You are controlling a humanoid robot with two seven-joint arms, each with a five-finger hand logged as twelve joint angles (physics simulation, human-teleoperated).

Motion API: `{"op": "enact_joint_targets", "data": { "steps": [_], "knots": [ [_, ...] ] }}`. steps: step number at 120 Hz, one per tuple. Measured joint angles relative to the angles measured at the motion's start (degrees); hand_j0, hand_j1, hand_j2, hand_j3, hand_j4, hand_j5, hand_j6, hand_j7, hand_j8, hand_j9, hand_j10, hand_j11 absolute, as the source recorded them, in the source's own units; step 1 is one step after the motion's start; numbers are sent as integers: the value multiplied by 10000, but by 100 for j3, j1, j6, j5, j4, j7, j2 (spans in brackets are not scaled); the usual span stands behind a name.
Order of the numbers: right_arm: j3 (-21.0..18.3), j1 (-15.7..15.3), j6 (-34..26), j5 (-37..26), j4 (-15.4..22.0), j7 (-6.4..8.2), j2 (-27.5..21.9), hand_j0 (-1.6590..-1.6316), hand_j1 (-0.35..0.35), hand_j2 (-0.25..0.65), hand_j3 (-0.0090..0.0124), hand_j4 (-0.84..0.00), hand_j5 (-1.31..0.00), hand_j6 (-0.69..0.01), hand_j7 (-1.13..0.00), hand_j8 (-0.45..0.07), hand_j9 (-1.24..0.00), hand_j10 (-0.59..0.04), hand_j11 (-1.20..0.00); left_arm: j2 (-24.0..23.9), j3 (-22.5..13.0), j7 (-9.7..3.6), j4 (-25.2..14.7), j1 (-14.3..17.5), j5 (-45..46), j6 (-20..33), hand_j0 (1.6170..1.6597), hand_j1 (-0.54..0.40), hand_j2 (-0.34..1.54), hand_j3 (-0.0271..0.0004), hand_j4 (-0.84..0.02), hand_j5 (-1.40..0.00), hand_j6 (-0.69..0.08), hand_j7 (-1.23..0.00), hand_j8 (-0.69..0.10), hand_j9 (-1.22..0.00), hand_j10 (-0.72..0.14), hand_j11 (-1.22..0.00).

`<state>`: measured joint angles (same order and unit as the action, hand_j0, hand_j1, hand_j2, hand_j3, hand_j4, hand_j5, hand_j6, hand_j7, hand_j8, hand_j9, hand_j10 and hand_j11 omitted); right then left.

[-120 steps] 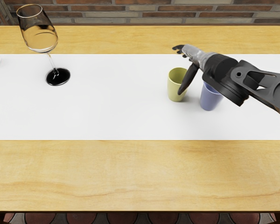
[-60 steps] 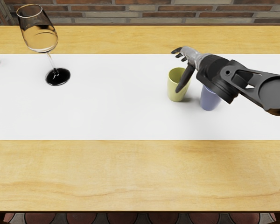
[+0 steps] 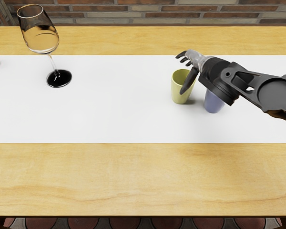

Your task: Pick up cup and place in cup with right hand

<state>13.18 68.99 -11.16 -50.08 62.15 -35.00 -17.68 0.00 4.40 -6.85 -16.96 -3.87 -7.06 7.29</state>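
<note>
Loosely open, the robot hand (image 3: 181, 73) hangs thumb down.

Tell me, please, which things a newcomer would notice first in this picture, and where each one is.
First, probably, the right hand, coming in from the right edge with fingers spread, its dark thumb crossing the view of the yellow-green cup. Next, the tall wine glass at the upper left, its base on the white runner. The blue cup, partly hidden by the right arm, would likely catch the eye later.
</note>
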Motion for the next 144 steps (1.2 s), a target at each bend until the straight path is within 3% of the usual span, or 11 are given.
{"op": "enact_joint_targets", "data": {
  "steps": [61,101,121,130,144],
  "knots": [
    [-80,72,383,57,-188,0,64,-16581,-410,-498,0,-2596,-3353,-2607,-3350,-2600,-3352,-2592,-3352,0,0,0,0,0,-1,0,16581,3489,-1,0,0,0,1,0,1,0,1,0],
    [-88,72,443,60,-268,0,80,-16568,795,-275,0,-3315,-4632,-3442,-4454,-3316,-4639,-3306,-4647,0,1,0,0,0,0,0,16581,3488,1,-1,1,-2,1,-2,1,-2,1,-2],
    [-86,75,503,49,-273,-1,88,-16565,1059,112,-9,-4015,-4939,-3391,-5031,-3004,-5115,-3907,-5115,0,0,0,0,0,0,0,16581,3488,0,-1,1,-2,1,-2,1,-2,1,-2],
    [-84,74,526,40,-275,-2,93,-16562,1032,-7,6,-4332,-4930,-3263,-5204,-2851,-5249,-3840,-5281,0,0,0,0,0,0,0,16581,3488,1,-1,1,-2,1,-2,1,-2,1,-2],
    [-76,63,537,16,-276,-3,96,-16561,959,-166,-1,-4757,-4823,-3045,-5377,-2830,-5403,-3721,-5474,0,1,0,0,0,-2,0,16581,3488,1,-2,1,-3,1,-3,1,-3,1,-3]
  ]
}}
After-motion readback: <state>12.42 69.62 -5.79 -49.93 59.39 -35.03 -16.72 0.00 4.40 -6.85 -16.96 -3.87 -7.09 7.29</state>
